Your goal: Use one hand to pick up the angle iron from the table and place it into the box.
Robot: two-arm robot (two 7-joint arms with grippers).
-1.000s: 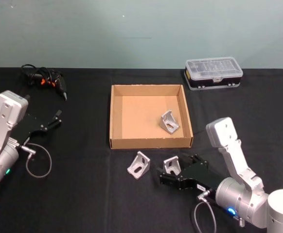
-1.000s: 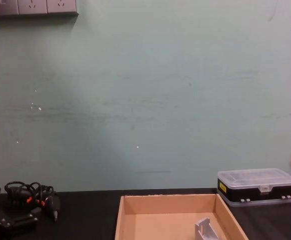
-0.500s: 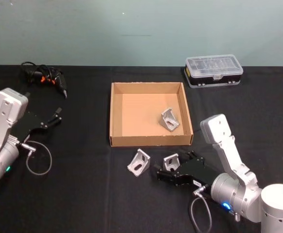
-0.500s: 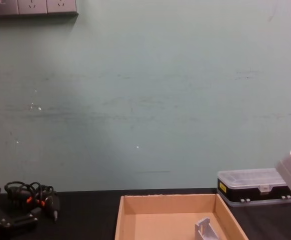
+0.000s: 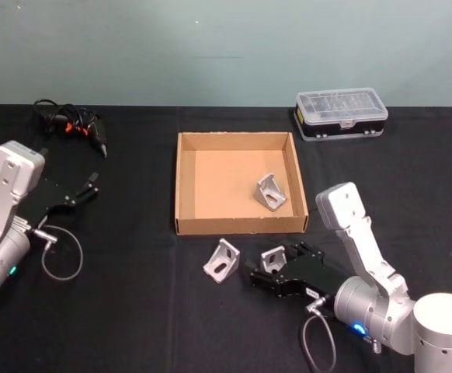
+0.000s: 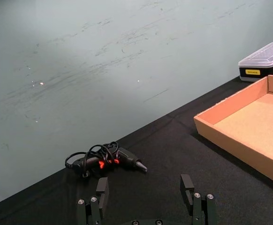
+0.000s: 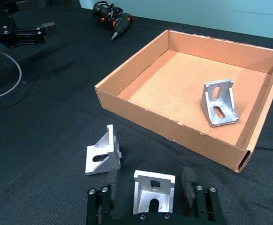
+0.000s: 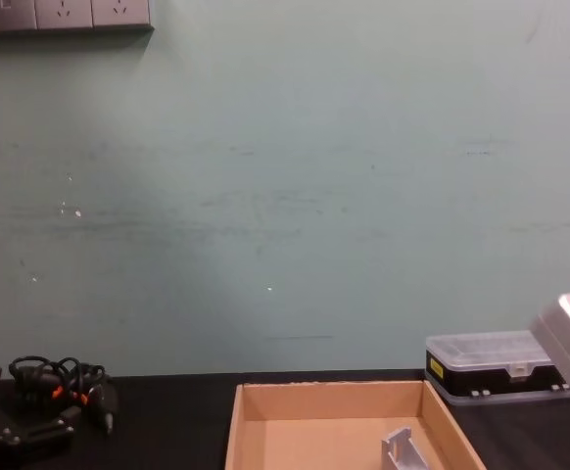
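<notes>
- Got the R gripper (image 7: 149, 183) down low on the table (image 5: 133, 311), just in front of the box (image 5: 241, 227), toward its front-right corner.
- Fingers (image 7: 189, 182) apart, one each side of the angle iron (image 7: 154, 190) w/ a gap showing on both sides. So straddling, not clamped yet.
- Prob lined up like that so the squeeze lands on the iron's two side faces.
- Leaves the iron standing upright on the table, slotted face toward the wrist cam, touching nothing else afaict.
- Also a 2nd iron (image 5: 221, 262) on the table in front of the box, just beside the first and nearer the front wall's middle. Close enough for one finger to bump it, imo.
- 3rd iron (image 5: 270, 193) already inside the box, standing near the right wall.
- Guessing next = close, lift over the front wall, let go inside. Low walls, so shouldn't need much lift.
- L gripper (image 6: 145, 191) parked well left of the box, fingers apart, holding nothing. Makes sense for a one-hand job.
- Clear-lid case (image 5: 341, 115) behind the box's back-right corner, corded tool (image 5: 74, 128) off past its back-left. Neither in the way.
</notes>
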